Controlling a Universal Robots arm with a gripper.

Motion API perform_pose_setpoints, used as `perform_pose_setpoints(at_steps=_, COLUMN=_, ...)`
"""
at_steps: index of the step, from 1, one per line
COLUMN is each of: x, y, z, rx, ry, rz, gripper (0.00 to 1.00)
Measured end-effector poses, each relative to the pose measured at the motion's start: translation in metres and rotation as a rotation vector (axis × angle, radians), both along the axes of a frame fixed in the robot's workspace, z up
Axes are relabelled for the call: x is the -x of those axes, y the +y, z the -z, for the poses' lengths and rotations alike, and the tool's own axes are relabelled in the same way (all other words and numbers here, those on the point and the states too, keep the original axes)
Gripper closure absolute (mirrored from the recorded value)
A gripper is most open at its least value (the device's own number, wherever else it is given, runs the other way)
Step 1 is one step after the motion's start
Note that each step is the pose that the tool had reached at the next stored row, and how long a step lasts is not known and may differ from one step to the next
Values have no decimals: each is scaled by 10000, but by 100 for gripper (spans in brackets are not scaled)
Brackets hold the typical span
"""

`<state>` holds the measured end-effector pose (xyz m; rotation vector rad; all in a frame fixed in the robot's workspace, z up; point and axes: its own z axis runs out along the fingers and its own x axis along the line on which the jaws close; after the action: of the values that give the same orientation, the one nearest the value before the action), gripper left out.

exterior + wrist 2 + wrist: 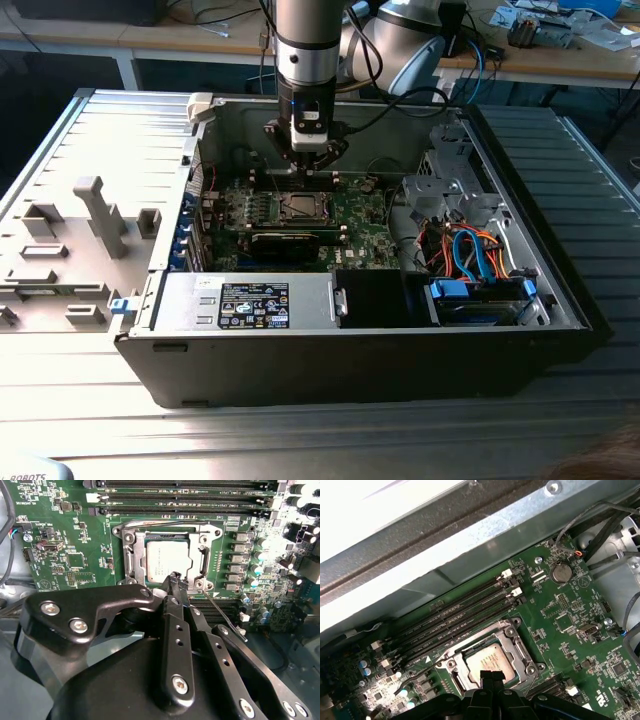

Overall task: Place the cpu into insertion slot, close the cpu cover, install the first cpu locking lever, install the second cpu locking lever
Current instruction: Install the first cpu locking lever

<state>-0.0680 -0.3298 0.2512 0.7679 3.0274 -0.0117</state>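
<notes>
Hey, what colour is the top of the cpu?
Silver-grey; the cpu shows best in the second wrist view.

Room lies open above the insertion slot (131,555), with memory slots (185,500) and case wall (470,545) close along one side

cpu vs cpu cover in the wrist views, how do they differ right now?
The cpu is a solid silver-grey square, while the cpu cover is a grey metal frame with a large square window. The cpu cover is the wider of the two. It lies down around the cpu's edges, and the cpu shows through its window. Both are square, metallic and flat on the green circuit board.
</notes>
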Motion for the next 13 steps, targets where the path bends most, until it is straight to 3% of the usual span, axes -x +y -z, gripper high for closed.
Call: perform_pose_setpoints(at_steps=13, x=0, y=0, z=0, rx=0, ry=0, rz=-161, gripper=89)
